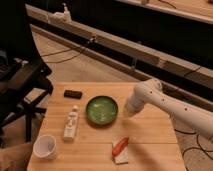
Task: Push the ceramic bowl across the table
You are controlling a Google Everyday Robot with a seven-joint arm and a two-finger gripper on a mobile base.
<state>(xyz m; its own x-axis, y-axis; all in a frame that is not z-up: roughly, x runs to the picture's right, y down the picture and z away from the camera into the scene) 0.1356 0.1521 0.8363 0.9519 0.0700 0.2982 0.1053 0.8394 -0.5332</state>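
End effector (129,111): beside ceramic bowl (102,110), state cannot tell | bowl: round, glossy green | table (150,137): pale planked wood

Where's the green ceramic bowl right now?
The ceramic bowl sits near the middle of the table in the camera view, between the white bottle on the picture's left and the gripper close on its right.

We find the ceramic bowl (102,110) centred on the table (150,142), the gripper (128,111) just to its right, a cup (46,147) at the near-left corner
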